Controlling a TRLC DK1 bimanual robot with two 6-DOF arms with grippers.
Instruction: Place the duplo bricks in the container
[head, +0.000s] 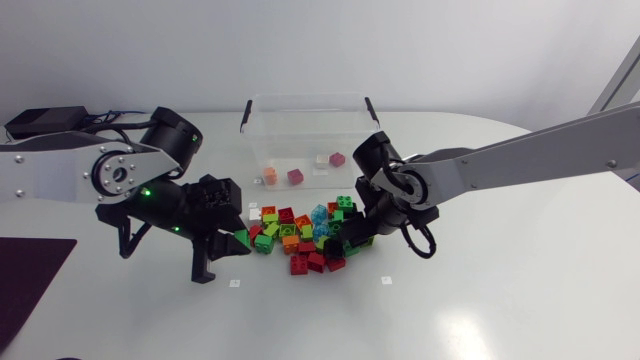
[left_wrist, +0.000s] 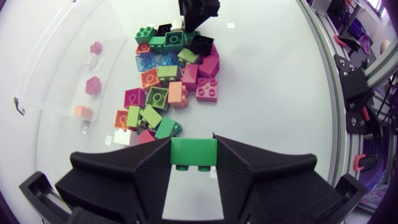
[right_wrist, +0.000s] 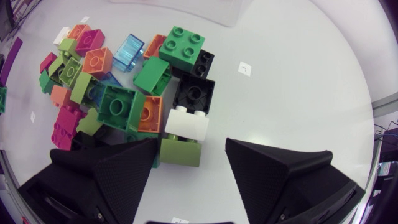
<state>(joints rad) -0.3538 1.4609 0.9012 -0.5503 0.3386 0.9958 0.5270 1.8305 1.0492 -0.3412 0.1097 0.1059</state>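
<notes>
Duplo bricks (head: 295, 176): four in container (head: 300, 112); left end effector (left_wrist: 193, 140) clamps green brick (left_wrist: 193, 153); right end effector (right_wrist: 190, 144) spread.

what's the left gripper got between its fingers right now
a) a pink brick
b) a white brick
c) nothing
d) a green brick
D: in the left wrist view a green brick sits between the two fingers of the left gripper, touched from both sides and held apart from the pile ahead of it.
</notes>
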